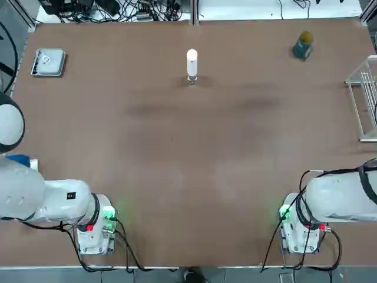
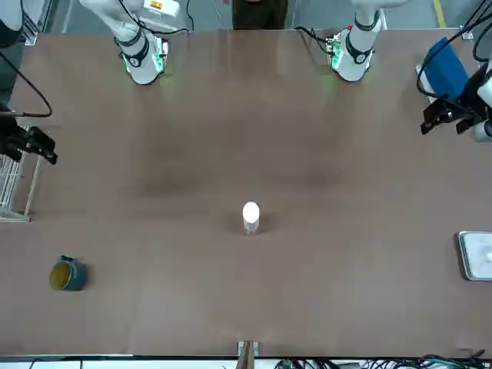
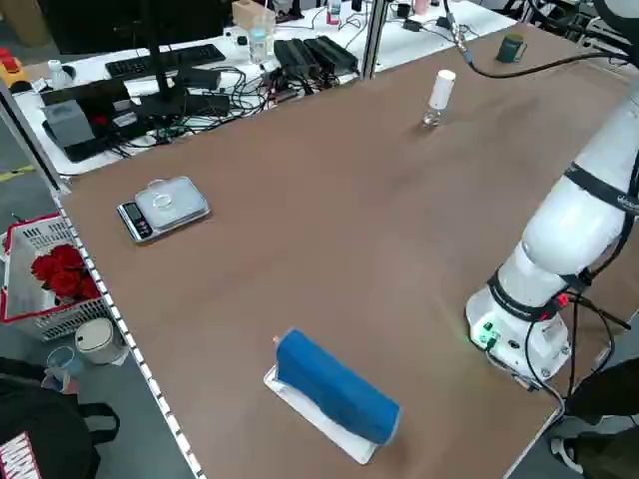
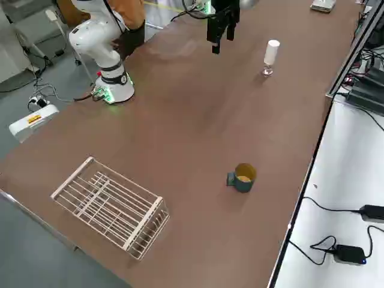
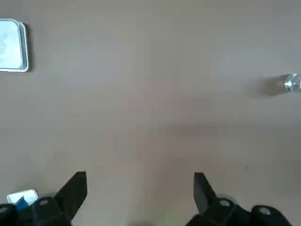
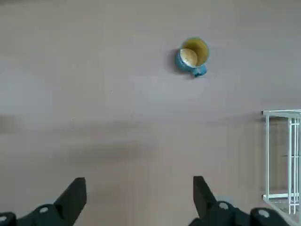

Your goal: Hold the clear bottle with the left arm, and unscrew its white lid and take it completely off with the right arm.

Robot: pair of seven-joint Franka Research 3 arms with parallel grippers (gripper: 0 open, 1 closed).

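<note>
Waiting: both my claws hang released, left claw (image 5: pixel 140 197) and right claw (image 6: pixel 139 200) parked near my bases, holding nothing.
Bottle: the clear bottle (image 1: pixel 192 78) stands upright mid-surface at the far side, white lid (image 1: pixel 192 61) on top, well apart from both claws.
Risk: it is slim and top-heavy, I judge; a nudge while my left claw closes could tip it.
Surroundings: teal mug (image 1: pixel 303 45), wire rack (image 1: pixel 366 100), scale (image 1: pixel 48 62), all well aside.
Path: nothing blocks my reach.

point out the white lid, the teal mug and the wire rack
white lid (image 1: pixel 191 59), top view, on its rounded top
teal mug (image 1: pixel 303 46), top view, on its body
wire rack (image 4: pixel 111 207), right side view, on its wires
</note>
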